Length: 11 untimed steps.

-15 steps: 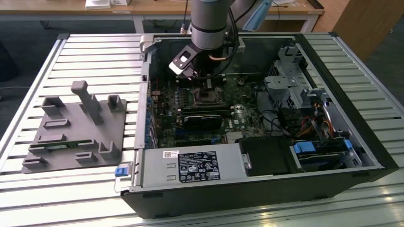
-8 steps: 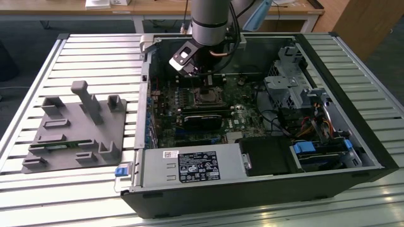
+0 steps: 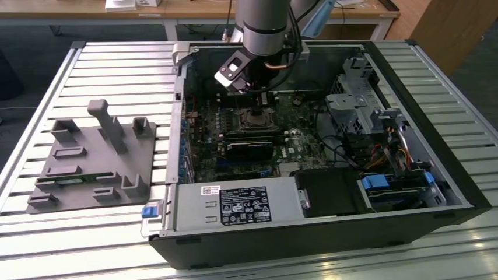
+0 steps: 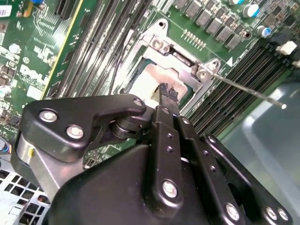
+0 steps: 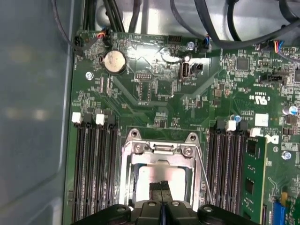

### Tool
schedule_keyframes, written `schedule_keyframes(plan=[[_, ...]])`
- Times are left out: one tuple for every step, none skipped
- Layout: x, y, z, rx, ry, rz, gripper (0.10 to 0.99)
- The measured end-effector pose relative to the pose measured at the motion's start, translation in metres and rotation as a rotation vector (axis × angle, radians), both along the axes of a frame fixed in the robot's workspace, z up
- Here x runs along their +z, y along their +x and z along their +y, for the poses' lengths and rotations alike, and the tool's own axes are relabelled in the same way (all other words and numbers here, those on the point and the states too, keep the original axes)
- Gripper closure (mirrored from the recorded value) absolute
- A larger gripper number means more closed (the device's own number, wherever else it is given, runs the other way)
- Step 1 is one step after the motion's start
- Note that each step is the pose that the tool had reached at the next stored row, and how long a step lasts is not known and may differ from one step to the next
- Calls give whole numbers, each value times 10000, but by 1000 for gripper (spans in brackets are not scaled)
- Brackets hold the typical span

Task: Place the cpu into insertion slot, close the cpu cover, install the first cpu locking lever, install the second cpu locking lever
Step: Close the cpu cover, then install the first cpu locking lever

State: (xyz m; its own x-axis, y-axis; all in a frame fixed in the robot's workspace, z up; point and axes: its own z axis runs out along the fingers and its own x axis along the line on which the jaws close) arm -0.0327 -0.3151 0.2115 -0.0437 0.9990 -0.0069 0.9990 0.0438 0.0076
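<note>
Tool (image 5: 161, 188) pinched over cpu (image 5: 146, 175), perhaps touching, cpu cover (image 5: 159, 149) framing

Shows shiny bare metal on the cpu cover (image 5: 157, 149), a paler smooth-metal cpu (image 5: 149, 173) within it, glossy green motherboard (image 5: 140, 115) around it.

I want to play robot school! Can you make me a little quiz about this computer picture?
1. True or false: the cpu shows through the cut-out centre of the cpu cover.
2. The gripper hangs right above: A the grey stand, B the cpu, C the power supply.
3. Fill in: the gripper's fingers are ___ (open or shut).
Key: 1 true; 2 B; 3 shut.
</note>
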Motion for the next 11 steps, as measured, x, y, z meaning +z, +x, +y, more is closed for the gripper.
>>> schedule_keyframes(plan=[[0,10,0,0,-1,2,980],[0,17,0,0,-1,3,980],[0,19,0,-1,-1,3,980],[0,20,0,0,-1,3,980],[0,20,0,0,-1,3,980],[0,21,0,-1,-1,3,980],[1,21,1,0,0,3,980],[3,21,1,0,2,3,980],[7,21,0,0,0,4,980],[13,21,0,0,1,4,980],[21,21,0,0,2,3,980]])
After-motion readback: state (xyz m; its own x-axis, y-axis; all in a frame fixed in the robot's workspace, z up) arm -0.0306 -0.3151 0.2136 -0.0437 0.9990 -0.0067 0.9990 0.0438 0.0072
